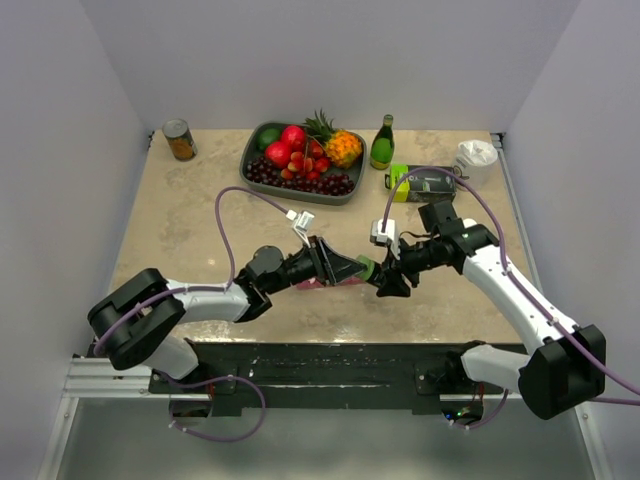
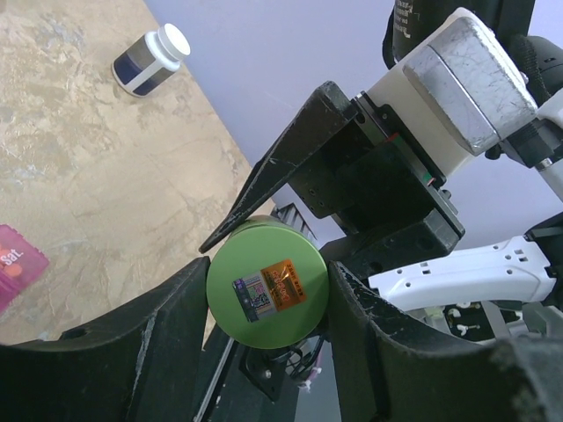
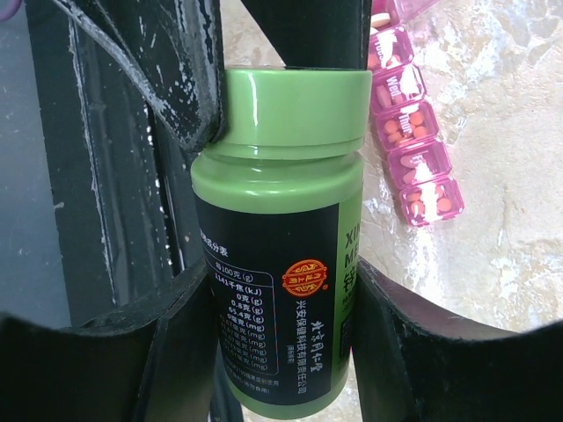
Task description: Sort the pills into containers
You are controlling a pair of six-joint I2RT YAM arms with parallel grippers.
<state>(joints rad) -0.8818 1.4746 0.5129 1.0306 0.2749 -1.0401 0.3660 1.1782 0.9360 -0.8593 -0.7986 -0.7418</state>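
A small dark bottle with a green cap point(image 1: 367, 267) hangs above the table between both grippers. My left gripper point(image 1: 356, 268) is shut on its green cap point(image 2: 266, 286), seen end-on in the left wrist view. My right gripper point(image 1: 388, 279) is shut on the bottle's black-labelled body point(image 3: 273, 299). The pink pill organizer point(image 3: 410, 158) lies on the table below, its compartments holding orange pills; one end shows in the left wrist view point(image 2: 18, 264) and a strip of pink shows under the left gripper point(image 1: 322, 284).
A small white bottle with a dark label point(image 2: 149, 60) stands on the table. At the back are a fruit tray point(image 1: 250, 172), a can point(image 1: 180, 140), a green glass bottle point(image 1: 382, 142), a lying green-black container point(image 1: 425, 183) and a white cup point(image 1: 476, 157).
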